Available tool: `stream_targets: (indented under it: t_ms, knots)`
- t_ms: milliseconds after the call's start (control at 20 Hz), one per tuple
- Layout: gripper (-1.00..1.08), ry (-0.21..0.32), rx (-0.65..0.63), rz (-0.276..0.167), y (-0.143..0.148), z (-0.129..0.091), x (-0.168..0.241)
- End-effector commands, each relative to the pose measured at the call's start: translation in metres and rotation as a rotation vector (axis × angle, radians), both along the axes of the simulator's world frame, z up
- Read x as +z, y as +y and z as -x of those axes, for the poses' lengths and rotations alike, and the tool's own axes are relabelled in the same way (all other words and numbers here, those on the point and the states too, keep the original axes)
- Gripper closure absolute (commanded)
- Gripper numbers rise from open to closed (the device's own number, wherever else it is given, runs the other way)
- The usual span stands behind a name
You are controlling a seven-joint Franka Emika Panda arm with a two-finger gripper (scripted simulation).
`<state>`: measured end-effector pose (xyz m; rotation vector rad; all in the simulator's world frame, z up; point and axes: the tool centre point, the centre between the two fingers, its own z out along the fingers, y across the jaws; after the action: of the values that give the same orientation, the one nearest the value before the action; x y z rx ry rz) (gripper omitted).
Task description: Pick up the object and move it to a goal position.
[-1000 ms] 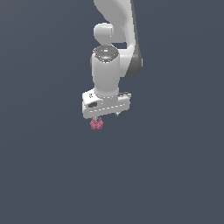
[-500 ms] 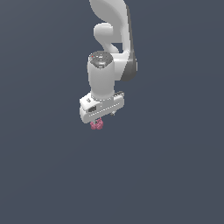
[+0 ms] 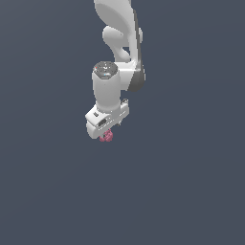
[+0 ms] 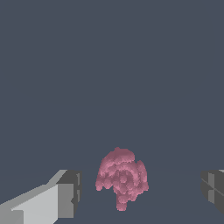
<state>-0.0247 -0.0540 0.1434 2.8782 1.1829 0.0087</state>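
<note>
The object (image 3: 106, 137) is a tiny pink-magenta bumpy cluster lying on the flat dark grey surface. It sits directly under the white hand of my gripper (image 3: 107, 131). In the wrist view the object (image 4: 121, 177) lies between the two grey fingertips (image 4: 70, 193), with a clear gap on each side. The jaws are open and touch nothing. In the exterior view the hand hides most of the fingers and the top of the object.
The white arm (image 3: 119, 43) reaches down from the top of the exterior view. A plain dark grey surface (image 3: 191, 182) spreads all around. No goal marker shows in either view.
The gripper has shifted toward the exterior view's left and come down over the object. The object has stayed where it was.
</note>
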Motion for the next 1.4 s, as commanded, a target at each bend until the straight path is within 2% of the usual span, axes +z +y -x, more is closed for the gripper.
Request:
stream_targets:
  t_ms: [0,1350]
  knots:
    - [-0.92,0.003,0.062,0.000,-0.003,0.003,-0.005]
    - [-0.92,0.025,0.693,-0.014,-0.033,0.031,-0.048]
